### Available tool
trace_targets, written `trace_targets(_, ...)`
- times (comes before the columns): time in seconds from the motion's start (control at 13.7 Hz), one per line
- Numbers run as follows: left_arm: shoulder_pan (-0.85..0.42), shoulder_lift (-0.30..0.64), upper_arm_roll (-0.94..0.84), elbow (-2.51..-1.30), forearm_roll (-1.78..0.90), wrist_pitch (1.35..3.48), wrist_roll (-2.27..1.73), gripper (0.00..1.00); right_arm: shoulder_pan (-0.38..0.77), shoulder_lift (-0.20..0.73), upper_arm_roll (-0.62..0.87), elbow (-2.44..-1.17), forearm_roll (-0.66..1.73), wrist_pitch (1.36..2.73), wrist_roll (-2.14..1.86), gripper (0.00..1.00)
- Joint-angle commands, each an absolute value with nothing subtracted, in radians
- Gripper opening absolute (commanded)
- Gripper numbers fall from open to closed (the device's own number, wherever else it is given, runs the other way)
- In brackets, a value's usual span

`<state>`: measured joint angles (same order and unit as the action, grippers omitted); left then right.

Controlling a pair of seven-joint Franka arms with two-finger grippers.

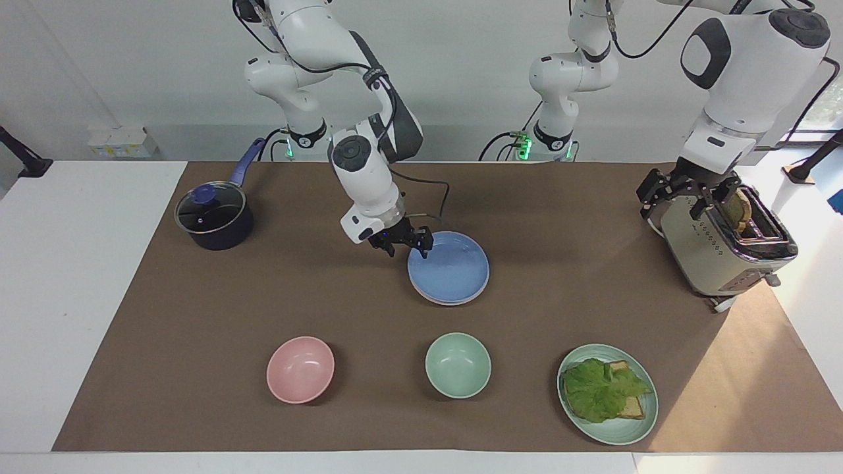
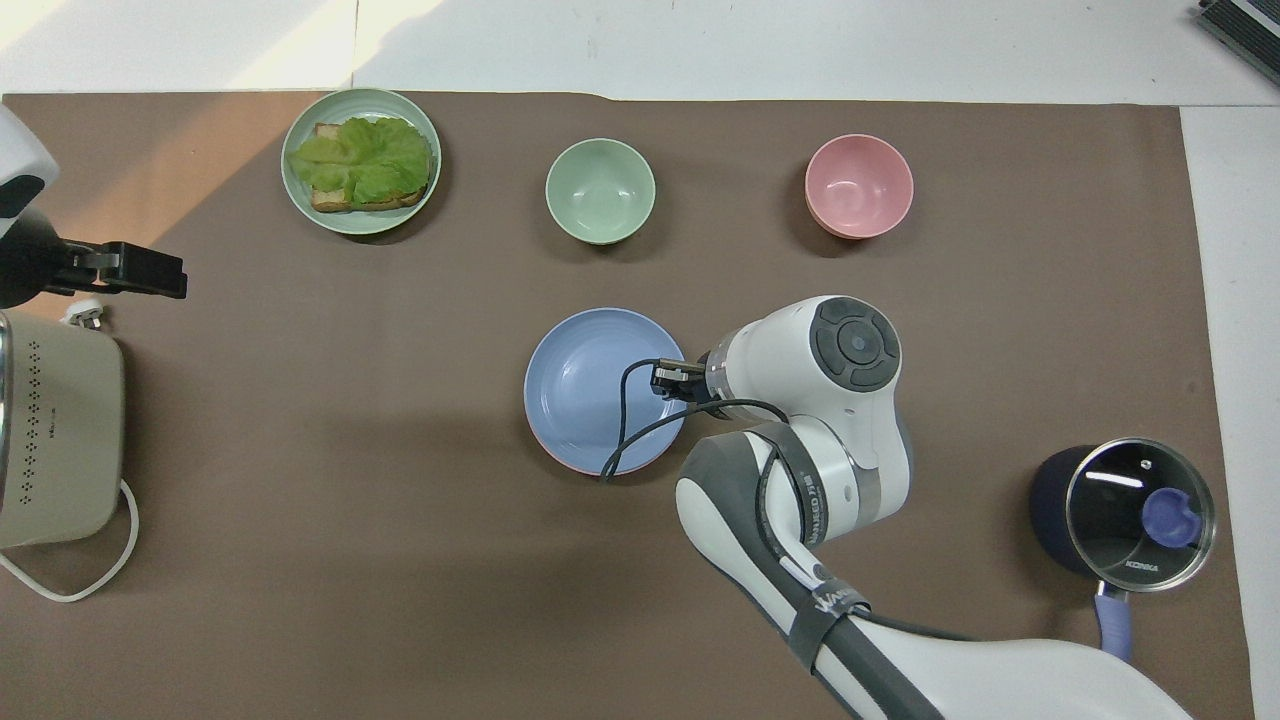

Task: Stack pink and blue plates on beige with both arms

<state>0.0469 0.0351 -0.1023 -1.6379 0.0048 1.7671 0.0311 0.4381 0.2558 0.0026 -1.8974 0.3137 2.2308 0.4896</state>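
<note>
Toaster (image 1: pixel 724 247) at left arm's end of table, left gripper (image 1: pixel 688 191) just over it, fingers wide open. Blue plate (image 1: pixel 450 266) mid-table, stacked on pink plate (image 1: pixel 438 298), only pink edge showing. Right gripper (image 1: pixel 407 242) at stack's rim, fingers apart, holding nothing.

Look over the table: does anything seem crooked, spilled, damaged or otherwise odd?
Nothing stands out. The blue plate sits squarely on the pink plate, whose rim barely peeks out beneath; no beige plate is visible. The right gripper is open at the stack's edge; the left gripper waits open over the toaster.
</note>
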Motion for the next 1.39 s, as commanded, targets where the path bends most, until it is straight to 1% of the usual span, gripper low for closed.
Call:
trace_targets(0.0,0.048,0.031,-0.101,-1.635,0.021,1.752,0.035,1.0,0.335,0.177,0.008,-1.868,0.229,2.151,0.499,1.0)
trace_targets(0.29,0.048,0.031,-0.101,-1.635,0.021,1.752,0.035,1.0,0.214,0.071,0.008,-1.871,0.042,2.05,0.424,1.0)
trace_targets(0.44,0.045,0.031,-0.101,-1.634,0.021,1.752,0.035,1.0,0.128,0.017,0.008,-1.868,0.037,2.007,0.336,1.0)
trace_targets(0.59,0.037,0.031,-0.1,-1.634,0.021,1.752,0.034,1.0,0.065,-0.03,0.006,-1.839,0.034,1.912,0.26,1.0)
trace_targets(0.88,0.018,0.031,-0.098,-1.634,0.021,1.752,0.034,1.0,-0.001,-0.019,0.005,-1.65,-0.038,1.676,0.16,1.0)
trace_targets(1.02,0.009,0.031,-0.084,-1.634,0.021,1.752,0.034,1.0,-0.012,-0.008,0.005,-1.585,-0.046,1.603,0.16,1.0)
trace_targets(1.17,-0.044,0.031,-0.037,-1.634,0.021,1.752,0.034,1.0,-0.012,0.006,0.006,-1.528,-0.048,1.545,0.15,1.0)
trace_targets(1.32,-0.052,0.029,-0.025,-1.634,0.021,1.75,0.035,1.0,-0.011,0.034,0.009,-1.47,-0.045,1.491,0.114,1.0)
